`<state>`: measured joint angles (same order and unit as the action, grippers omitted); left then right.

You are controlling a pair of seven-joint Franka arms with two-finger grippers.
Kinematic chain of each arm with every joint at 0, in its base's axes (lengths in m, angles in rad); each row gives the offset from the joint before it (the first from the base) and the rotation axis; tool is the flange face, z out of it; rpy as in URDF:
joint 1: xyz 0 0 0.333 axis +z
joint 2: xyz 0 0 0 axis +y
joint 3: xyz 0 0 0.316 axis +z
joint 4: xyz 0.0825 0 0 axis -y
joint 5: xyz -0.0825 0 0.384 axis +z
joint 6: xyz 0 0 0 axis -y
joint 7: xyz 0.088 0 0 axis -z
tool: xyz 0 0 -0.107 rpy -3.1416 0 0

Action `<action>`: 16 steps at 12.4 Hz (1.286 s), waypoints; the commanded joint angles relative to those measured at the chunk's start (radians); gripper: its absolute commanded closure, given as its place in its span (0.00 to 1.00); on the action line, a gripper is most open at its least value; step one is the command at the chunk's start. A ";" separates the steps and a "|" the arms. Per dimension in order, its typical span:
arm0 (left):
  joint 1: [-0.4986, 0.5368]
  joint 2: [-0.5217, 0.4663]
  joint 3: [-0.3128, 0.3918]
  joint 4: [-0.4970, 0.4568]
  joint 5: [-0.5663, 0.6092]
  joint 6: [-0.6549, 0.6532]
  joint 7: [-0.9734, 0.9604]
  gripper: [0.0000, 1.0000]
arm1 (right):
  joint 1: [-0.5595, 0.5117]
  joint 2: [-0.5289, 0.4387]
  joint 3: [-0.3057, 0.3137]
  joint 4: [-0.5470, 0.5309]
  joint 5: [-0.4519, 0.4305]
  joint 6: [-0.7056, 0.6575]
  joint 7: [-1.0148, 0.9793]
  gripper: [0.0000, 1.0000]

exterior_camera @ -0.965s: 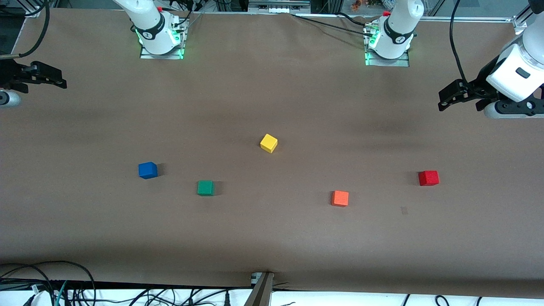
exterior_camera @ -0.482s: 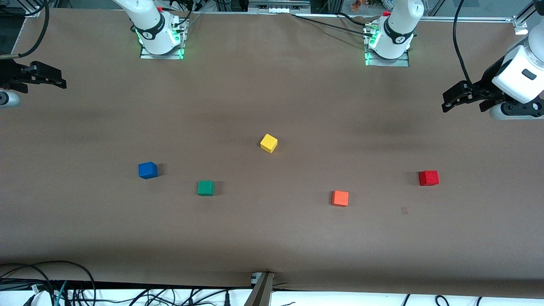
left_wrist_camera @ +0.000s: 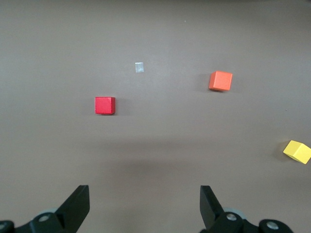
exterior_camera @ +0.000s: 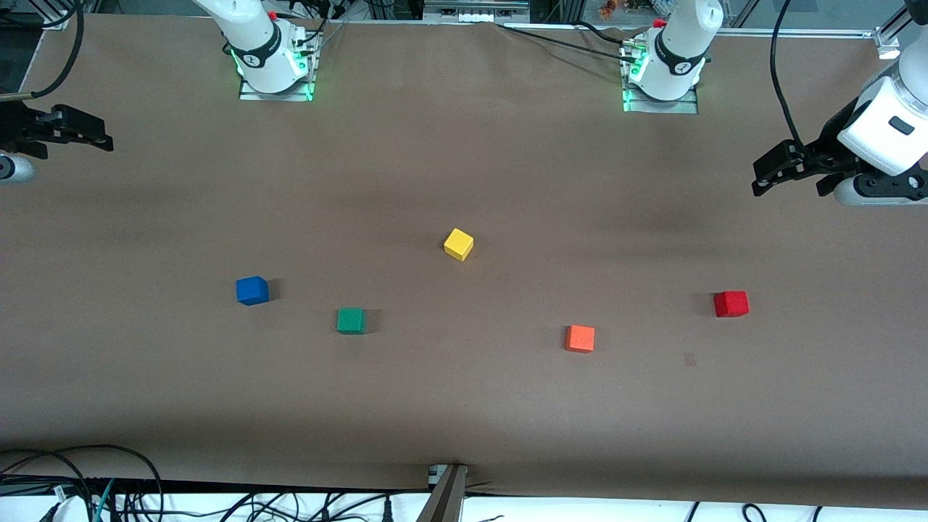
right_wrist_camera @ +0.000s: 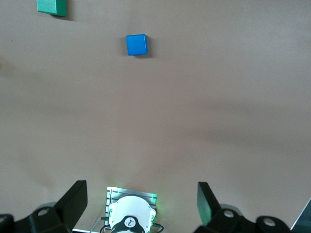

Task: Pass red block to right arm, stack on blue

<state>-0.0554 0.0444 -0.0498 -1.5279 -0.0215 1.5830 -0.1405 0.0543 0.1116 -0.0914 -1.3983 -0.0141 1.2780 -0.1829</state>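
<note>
The red block (exterior_camera: pixel 731 304) sits on the brown table toward the left arm's end; it also shows in the left wrist view (left_wrist_camera: pixel 105 105). The blue block (exterior_camera: pixel 251 290) sits toward the right arm's end and shows in the right wrist view (right_wrist_camera: pixel 137 44). My left gripper (exterior_camera: pixel 756 179) hangs open and empty over bare table at the left arm's end, well apart from the red block; its jaws are wide in its wrist view (left_wrist_camera: pixel 144 194). My right gripper (exterior_camera: pixel 101 138) waits open and empty over the table's other end (right_wrist_camera: pixel 141 191).
A yellow block (exterior_camera: pixel 458 244) lies mid-table, with a green block (exterior_camera: pixel 351 320) beside the blue one and an orange block (exterior_camera: pixel 580 338) beside the red one. A small tape mark (exterior_camera: pixel 689 359) lies near the red block. Arm bases (exterior_camera: pixel 274 65) (exterior_camera: pixel 661 72) stand along the table's edge.
My left arm's wrist has barely moved. The blocks and the right arm have not moved.
</note>
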 commanded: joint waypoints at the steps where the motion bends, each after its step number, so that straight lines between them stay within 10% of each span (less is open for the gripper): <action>1: -0.001 0.008 -0.002 0.008 0.035 0.012 0.018 0.00 | -0.008 -0.006 0.001 -0.005 0.003 0.012 -0.015 0.00; 6: 0.038 0.029 0.017 0.029 0.115 -0.036 0.106 0.00 | -0.010 -0.006 0.001 -0.005 0.003 0.014 -0.016 0.00; 16: 0.540 0.237 0.018 0.155 0.178 0.107 1.310 0.00 | -0.010 -0.006 0.001 -0.005 0.003 0.020 -0.016 0.00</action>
<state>0.4087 0.1773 -0.0128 -1.4425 0.1266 1.6181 0.9627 0.0529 0.1122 -0.0938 -1.3984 -0.0141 1.2903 -0.1829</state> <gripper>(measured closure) 0.000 0.000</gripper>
